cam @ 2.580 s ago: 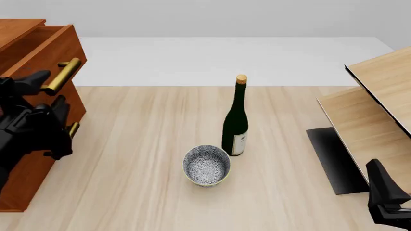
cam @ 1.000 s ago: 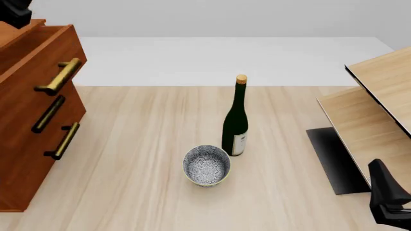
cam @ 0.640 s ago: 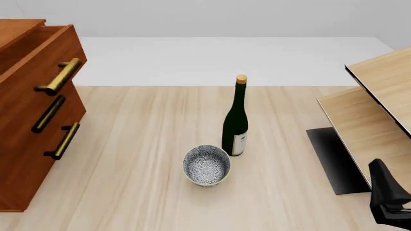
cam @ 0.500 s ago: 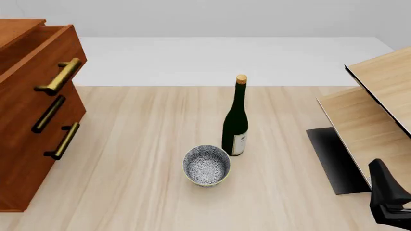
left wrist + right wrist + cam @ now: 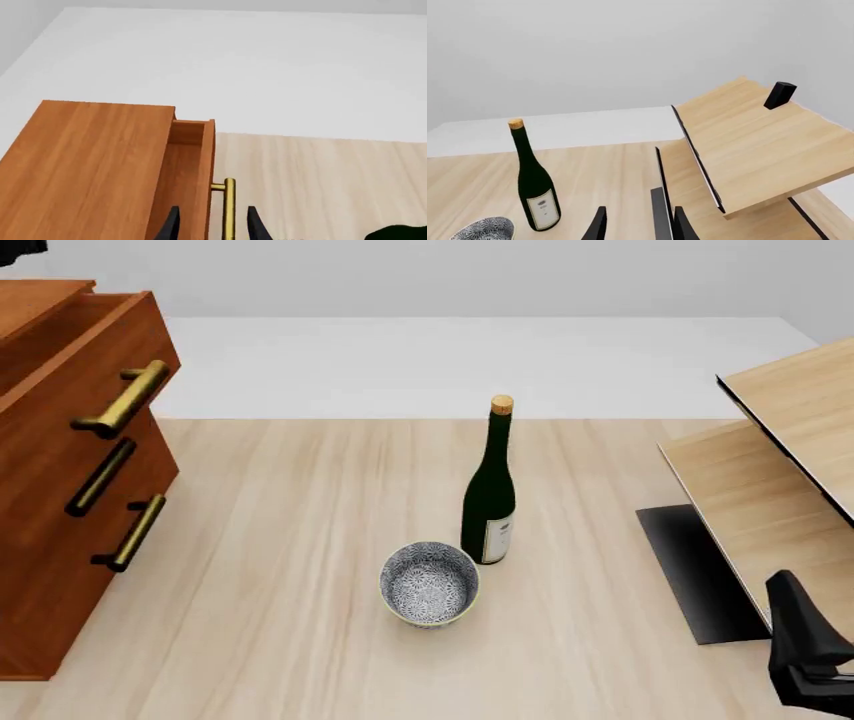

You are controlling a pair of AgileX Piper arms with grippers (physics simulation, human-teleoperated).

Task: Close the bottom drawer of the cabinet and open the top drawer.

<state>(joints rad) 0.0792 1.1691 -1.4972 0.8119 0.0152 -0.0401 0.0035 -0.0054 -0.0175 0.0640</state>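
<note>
Tabletop (image 5: 307, 640) of pale wood runs under everything we can see. On its right side stands a light-wood shelf unit (image 5: 787, 455) with tilted boards, and a flat black panel (image 5: 694, 575) lies at its foot. Near the middle a dark green bottle (image 5: 490, 490) stands upright, cork on top, with a blue-patterned bowl (image 5: 429, 584) just beside it toward us; neither sits between the arms and the cabinet.

At the left edge we find the cabinet (image 5: 54, 570), tall and reddish-brown, its fronts facing the table's centre. Its top drawer (image 5: 80, 370) is pulled out (its hollow inside shows from above), the brass bar handle (image 5: 123, 398) running front to back along the drawer face. Lowest, the bottom drawer (image 5: 60, 590) sits flush with the cabinet's front.

Our left gripper (image 5: 211, 225) hangs above the top drawer, fingers spread and well clear of that handle. Our right gripper (image 5: 636, 225) is low by the shelf unit, fingers apart, nothing between them
</note>
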